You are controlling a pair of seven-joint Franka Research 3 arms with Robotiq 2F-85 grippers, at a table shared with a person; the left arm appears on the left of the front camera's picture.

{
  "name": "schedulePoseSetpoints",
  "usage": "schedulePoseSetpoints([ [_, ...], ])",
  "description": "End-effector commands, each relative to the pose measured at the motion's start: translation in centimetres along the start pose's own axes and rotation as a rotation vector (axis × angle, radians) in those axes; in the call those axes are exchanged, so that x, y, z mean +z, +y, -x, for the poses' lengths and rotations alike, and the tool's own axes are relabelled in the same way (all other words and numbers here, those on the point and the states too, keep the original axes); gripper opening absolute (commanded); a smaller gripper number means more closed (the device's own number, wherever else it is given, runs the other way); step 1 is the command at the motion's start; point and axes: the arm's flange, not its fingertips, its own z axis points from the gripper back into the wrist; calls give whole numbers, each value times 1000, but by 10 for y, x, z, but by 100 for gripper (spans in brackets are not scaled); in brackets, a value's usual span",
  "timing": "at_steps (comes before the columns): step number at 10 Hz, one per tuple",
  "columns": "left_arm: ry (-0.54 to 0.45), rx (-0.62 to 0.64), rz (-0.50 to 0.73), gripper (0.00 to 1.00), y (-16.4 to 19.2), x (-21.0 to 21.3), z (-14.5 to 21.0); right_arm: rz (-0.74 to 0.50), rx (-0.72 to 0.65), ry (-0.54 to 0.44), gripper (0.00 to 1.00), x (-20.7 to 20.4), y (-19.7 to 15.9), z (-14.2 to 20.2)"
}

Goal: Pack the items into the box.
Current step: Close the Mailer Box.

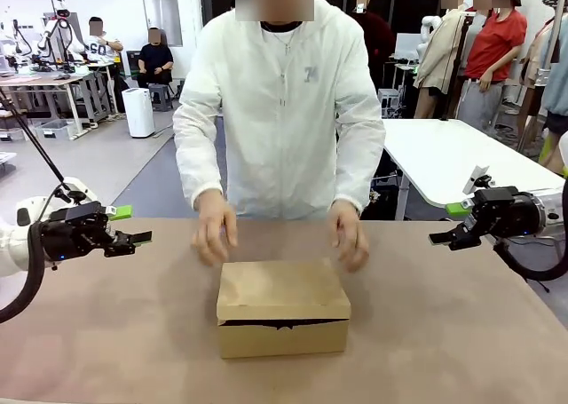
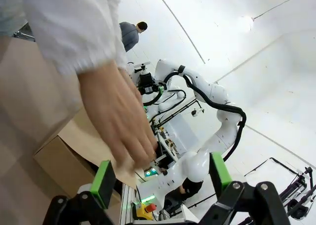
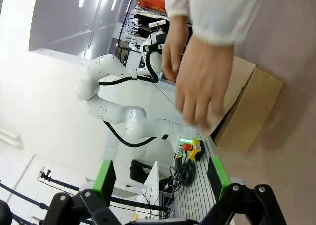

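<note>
The brown cardboard box (image 1: 282,311) stands in the middle of the table with its flap lid down, a thin dark slit showing along the front. The items are hidden. A person in a white jacket holds both hands, one (image 1: 213,231) and the other (image 1: 351,237), just behind the box's far edge. My left gripper (image 1: 133,226) hovers open at the table's left, pointing toward the box (image 2: 64,156), and the person's hand (image 2: 118,116) is over it. My right gripper (image 1: 448,224) hovers open at the right, facing the box (image 3: 252,111) and a hand (image 3: 202,81). Nothing is between either gripper's fingers.
The tan table (image 1: 89,333) has free room on both sides of the box and in front of it. A white table (image 1: 444,155) stands behind the person on the right. Other people sit and stand far off.
</note>
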Motion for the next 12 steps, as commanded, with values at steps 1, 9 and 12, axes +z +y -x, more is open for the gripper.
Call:
schedulePoseSetpoints([
  [1,-1,-14,13,100,-2,0,-1,-12,12,0,100,1,2,-3],
  [9,-1,-14,13,100,-2,0,-1,-12,12,0,100,1,2,-3],
  [12,-1,-14,13,100,-2,0,-1,-12,12,0,100,1,2,-3],
])
